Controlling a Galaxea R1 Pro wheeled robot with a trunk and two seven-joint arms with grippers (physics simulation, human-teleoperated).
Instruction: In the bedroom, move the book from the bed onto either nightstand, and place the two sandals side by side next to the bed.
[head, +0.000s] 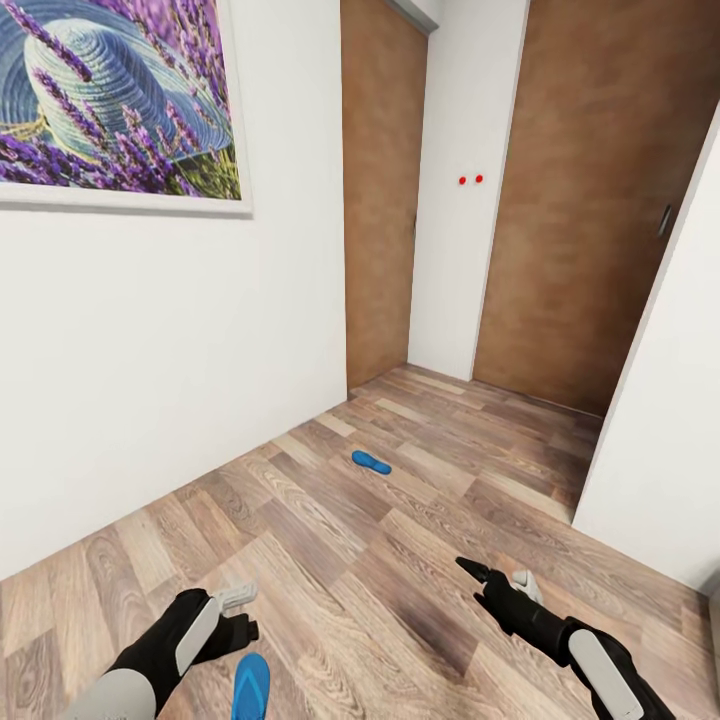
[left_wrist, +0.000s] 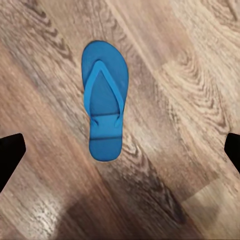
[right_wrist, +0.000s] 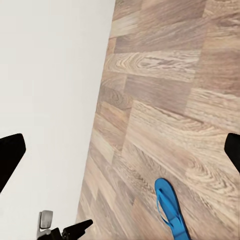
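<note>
Sandal (left_wrist: 105, 100) under spread left gripper (left_wrist: 120, 150) (cut off in head view); right gripper (head: 478, 572) spread.

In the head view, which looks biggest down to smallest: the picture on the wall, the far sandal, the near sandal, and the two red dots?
1. Picture, by far.
2. Near sandal; partly cut off, but closer to the camera, so its lead over the far one is clear.
3. Far sandal.
4. Red dots, tiny and alike.

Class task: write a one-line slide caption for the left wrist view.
Blue sandal lying flat, strap up, on the wood-plank floor, framed between the open left gripper's dark fingertips.
</note>
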